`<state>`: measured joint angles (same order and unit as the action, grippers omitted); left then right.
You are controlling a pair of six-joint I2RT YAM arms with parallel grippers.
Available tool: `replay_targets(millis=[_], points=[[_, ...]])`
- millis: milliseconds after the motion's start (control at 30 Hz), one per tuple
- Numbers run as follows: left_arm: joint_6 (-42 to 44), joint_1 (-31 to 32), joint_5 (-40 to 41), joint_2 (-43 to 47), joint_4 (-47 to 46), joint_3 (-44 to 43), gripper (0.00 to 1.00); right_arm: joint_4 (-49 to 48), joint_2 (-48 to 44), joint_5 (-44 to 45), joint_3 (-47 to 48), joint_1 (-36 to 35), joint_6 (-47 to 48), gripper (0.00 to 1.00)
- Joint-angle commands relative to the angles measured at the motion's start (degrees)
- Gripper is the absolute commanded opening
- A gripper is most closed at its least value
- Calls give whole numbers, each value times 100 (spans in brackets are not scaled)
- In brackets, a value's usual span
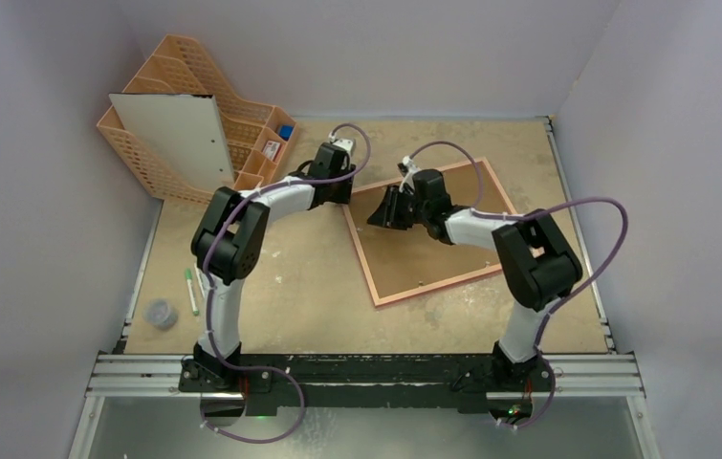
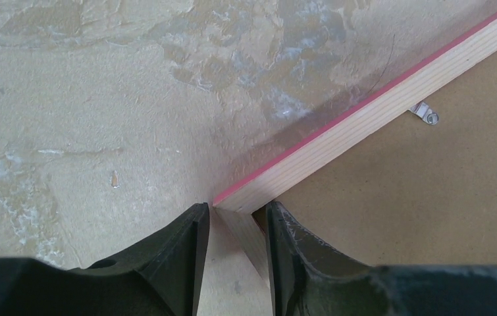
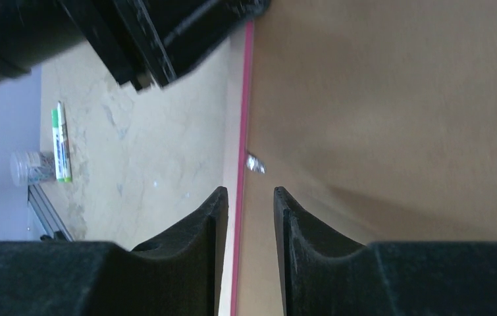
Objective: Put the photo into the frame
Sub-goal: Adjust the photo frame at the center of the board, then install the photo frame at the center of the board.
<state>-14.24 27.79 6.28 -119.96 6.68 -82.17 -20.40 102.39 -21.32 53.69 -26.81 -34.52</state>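
No legible text, label, brand or number on anything here.

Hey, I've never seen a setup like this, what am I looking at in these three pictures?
Two robot arms are bolted at a table's near edge. One picture looks down from above; the other two come from cameras on each wrist. A frame lies face down, its brown backing board showing. The left gripper straddles one corner of the frame; the right gripper hovers just inside its edge. Also on the table: an orange organiser, a marker and a small jar. No photo is visible.
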Motion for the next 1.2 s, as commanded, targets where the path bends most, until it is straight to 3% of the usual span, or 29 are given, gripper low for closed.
replay_targets(millis=[0, 133, 300, 900, 1167], points=[[-27, -138, -189, -64, -183, 60, 42, -324, 501, -236, 643, -98, 167, 36], [-176, -187, -590, 272, -487, 379, 52, -222, 1053, -325, 1088, -140, 283, 36], [-676, -405, -1212, 642, -968, 790, 54, -202, 1328, -415, 1257, -247, 356, 34], [-967, -564, -1540, 868, -1342, 1514, 28, 249, 1615, -553, 1265, -434, 644, 24], [-983, -564, -1332, 608, -1187, 1371, 26, 1261, 1845, -244, 1527, -466, 973, 23]])
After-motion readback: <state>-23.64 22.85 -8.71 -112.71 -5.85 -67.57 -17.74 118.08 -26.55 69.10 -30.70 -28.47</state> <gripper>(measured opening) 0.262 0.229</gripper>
